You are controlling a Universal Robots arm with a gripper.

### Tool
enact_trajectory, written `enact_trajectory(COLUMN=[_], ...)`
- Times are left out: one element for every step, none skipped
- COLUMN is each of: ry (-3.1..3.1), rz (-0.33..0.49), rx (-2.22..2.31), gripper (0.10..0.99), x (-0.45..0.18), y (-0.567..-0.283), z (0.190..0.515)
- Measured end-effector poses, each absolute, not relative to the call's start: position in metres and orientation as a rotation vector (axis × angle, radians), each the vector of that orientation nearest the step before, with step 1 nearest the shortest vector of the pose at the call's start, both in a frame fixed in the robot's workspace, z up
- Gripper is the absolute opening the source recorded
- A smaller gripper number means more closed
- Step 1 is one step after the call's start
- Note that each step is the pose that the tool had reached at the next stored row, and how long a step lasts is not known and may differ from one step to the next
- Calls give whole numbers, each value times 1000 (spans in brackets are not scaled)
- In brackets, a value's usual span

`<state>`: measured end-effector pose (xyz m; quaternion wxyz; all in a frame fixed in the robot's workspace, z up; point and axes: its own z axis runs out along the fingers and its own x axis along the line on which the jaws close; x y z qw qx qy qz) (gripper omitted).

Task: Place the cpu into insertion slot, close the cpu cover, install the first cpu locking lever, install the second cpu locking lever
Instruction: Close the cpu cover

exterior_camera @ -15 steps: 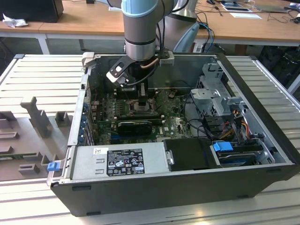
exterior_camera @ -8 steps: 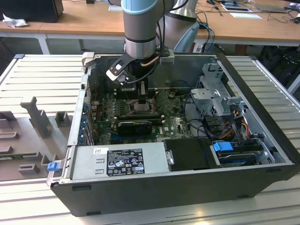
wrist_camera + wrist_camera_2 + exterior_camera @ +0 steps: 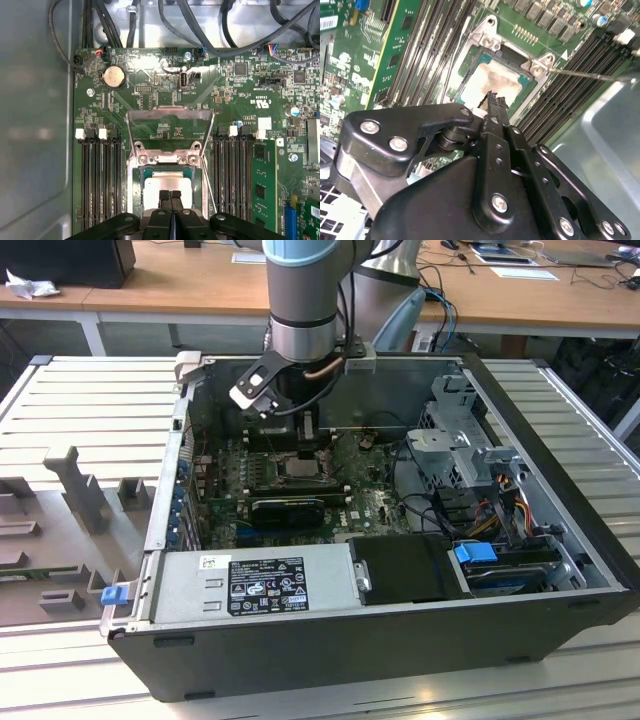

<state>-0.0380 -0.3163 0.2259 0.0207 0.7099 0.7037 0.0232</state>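
Observation:
The cpu (image 3: 170, 183), a pale square plate, lies in the black-framed insertion slot (image 3: 137, 186) on the green board. My gripper (image 3: 170, 195) hangs right over it, fingers shut together with nothing between them. The second wrist view has the fingertips (image 3: 493, 100) at the edge of the cpu (image 3: 492, 80) in the insertion slot (image 3: 465, 75). The cpu cover (image 3: 170, 114) stands open, swung up off its hinge, with the board visible through its window. A thin wire locking lever (image 3: 210, 175) runs free along one side of the socket. In the exterior view my gripper (image 3: 300, 455) reaches down into the case.
Long black memory slots (image 3: 100, 180) flank the socket on both sides. A black ribbed card (image 3: 290, 508) and the grey power supply box (image 3: 250, 585) lie nearer the case front. A drive cage (image 3: 460, 440) and cables (image 3: 200, 30) crowd the exterior view's right.

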Motion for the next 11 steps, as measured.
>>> enact_trajectory(ry=[2182,2182,2182,2182,2182,2182,2182,2182,2182,2182,2182], rz=[72,72,72,72,72,72,72,72,72,72,72], rx=[2201,2201,2201,2201,2201,2201,2201,2201,2201,2201,2201], gripper=[106,106,106,106,106,106,106,106,106,106,106], x=[-37,-37,-36,-36,-36,-36,-36,-36,-36,-36,-36], y=[-316,-316,-316,-316,-316,-316,-316,-316,-316,-316,-316], z=[226,226,226,226,226,226,226,226,227,228,229])
